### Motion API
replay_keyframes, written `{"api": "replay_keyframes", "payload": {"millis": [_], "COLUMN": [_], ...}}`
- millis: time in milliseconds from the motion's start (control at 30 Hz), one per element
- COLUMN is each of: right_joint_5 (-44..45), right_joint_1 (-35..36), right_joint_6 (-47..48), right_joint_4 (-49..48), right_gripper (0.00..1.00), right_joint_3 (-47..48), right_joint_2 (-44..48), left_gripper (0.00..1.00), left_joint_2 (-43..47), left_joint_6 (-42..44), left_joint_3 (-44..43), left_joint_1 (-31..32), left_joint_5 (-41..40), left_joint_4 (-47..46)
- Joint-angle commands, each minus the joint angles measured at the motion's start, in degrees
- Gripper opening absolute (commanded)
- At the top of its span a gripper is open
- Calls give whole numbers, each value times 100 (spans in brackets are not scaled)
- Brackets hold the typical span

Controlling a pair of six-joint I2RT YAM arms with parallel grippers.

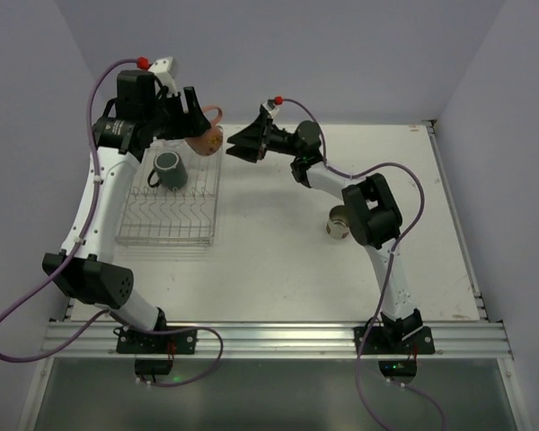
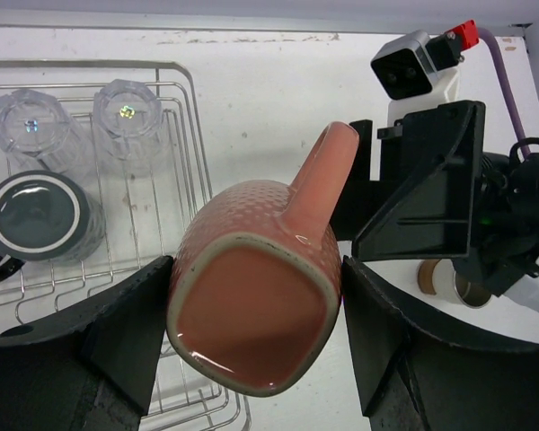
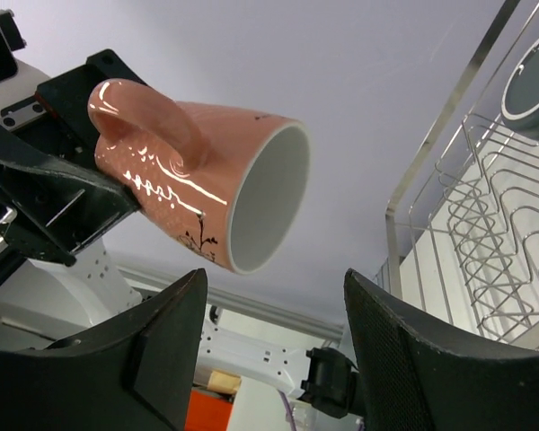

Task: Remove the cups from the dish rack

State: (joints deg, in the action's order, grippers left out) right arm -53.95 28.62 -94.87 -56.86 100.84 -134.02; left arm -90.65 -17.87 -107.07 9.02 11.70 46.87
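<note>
white tabletop takes up most of your overhead view. the silver wire dish rack sits on its left half, in front of the left arm.

your left gripper is raised over the rack's far right corner. its jaws are clamped on the salmon-pink mug, one finger on each side of the body. in the left wrist view the mug fills the gap between the fingers, with its base toward that camera and its handle pointing away. it is lifted off the rack and lies on its side.

your right gripper is near the mug, just to its right and aimed at it. from the right wrist camera its jaws are spread wide with nothing between them. the mug hangs beyond the fingertips and touches neither one. its pale mouth faces that camera and its handle is on top.

the dark green mug is in the far half of the rack, mouth down. two clear glasses stand side by side in the rack behind it, and look upside down.

the tan cup stands on the table on the right, well apart from the rack and partly hidden by the right arm's elbow.
</note>
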Motion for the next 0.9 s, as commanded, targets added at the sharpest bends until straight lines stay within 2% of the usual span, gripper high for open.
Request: {"api": "replay_keyframes", "payload": {"millis": [0, 233, 700, 867], "right_joint_5": [192, 403, 535, 728], "right_joint_1": [47, 73, 196, 249], "right_joint_6": [-329, -1042, -1622, -1912], "right_joint_4": [-808, -1968, -2417, -2874], "right_gripper": [64, 63, 61, 61], "right_joint_3": [305, 471, 885, 859], "right_joint_2": [-107, -379, -670, -757], "left_gripper": [0, 0, 0, 0], "left_joint_2": [390, 478, 575, 627], "left_joint_6": [-138, -182, -314, -349], "left_joint_3": [45, 204, 511, 678], "left_joint_1": [4, 4, 4, 4], "left_joint_5": [350, 429, 657, 719], "left_joint_4": [-538, -644, -908, -1013]}}
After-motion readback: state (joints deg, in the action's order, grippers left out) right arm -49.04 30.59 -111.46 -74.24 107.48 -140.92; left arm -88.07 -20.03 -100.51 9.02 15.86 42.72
